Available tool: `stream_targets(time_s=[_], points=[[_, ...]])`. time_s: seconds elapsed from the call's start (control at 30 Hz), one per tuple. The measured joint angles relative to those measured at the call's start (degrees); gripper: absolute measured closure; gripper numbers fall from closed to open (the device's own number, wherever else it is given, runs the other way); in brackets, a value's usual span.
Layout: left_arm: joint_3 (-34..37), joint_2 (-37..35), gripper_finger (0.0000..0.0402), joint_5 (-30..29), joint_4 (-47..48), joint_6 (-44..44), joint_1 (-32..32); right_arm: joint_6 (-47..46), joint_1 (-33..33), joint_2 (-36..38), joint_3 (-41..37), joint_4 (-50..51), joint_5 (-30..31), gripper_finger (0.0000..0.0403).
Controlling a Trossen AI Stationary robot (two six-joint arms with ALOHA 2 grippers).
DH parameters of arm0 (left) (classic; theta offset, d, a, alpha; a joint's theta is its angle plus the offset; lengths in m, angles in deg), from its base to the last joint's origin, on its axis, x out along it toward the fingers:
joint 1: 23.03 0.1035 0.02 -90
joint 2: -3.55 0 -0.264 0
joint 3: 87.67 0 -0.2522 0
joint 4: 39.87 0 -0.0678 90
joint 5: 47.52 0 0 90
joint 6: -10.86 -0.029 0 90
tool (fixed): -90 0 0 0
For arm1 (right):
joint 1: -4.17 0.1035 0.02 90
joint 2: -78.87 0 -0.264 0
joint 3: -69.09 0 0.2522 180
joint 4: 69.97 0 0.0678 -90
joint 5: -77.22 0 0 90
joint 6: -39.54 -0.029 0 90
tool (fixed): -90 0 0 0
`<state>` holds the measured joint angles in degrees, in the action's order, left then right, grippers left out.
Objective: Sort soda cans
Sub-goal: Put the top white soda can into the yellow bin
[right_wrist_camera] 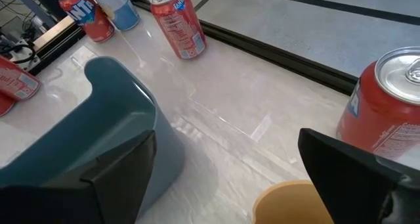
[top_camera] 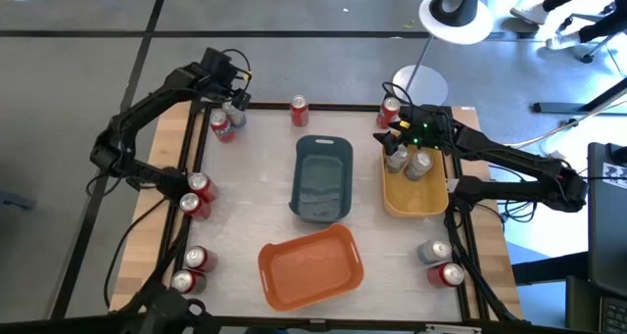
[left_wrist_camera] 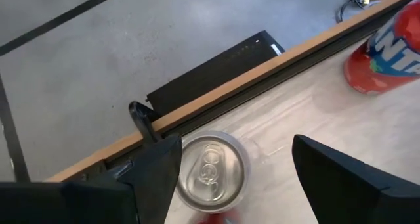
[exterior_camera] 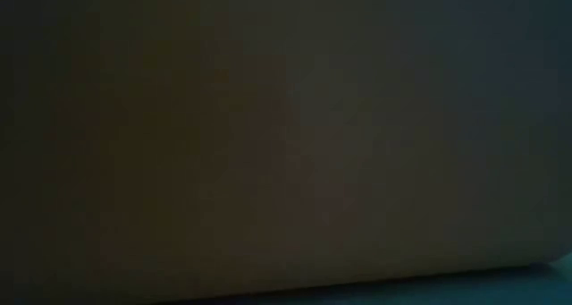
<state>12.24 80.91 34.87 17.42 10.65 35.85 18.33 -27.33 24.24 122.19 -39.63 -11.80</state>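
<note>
Straddling a silver can [left_wrist_camera: 211, 178] with open jaws, the left gripper [left_wrist_camera: 236, 171] could tip it against the tabletop [left_wrist_camera: 302, 112] rail; right gripper [right_wrist_camera: 223, 178] hangs open, empty.

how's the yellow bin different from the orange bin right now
The yellow bin holds two silver-grey cans; the orange bin shows nothing inside. The yellow one sits at the table's right side with the right gripper over its far end; the orange one lies at the near middle, no gripper over it. The orange one lies askew and looks wider, the yellow one narrower and straighter. Both are open-topped plastic bins with rounded corners.
</note>
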Motion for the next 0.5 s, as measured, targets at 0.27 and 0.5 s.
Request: stream_targets(time_s=[0.27, 0.5], points=[[0.01, 0.04, 0.0012, -0.53, 0.85, 3.74, 2.38, 0.0, 0.0, 0.0, 0.0, 0.0, 0.04, 0.0031], [0.02, 0.04, 0.0029, -0.76, 1.54, 7.15, 2.59, 0.0, 0.02, 0.01, 0.0, 0.41, -0.02, 0.0031]])
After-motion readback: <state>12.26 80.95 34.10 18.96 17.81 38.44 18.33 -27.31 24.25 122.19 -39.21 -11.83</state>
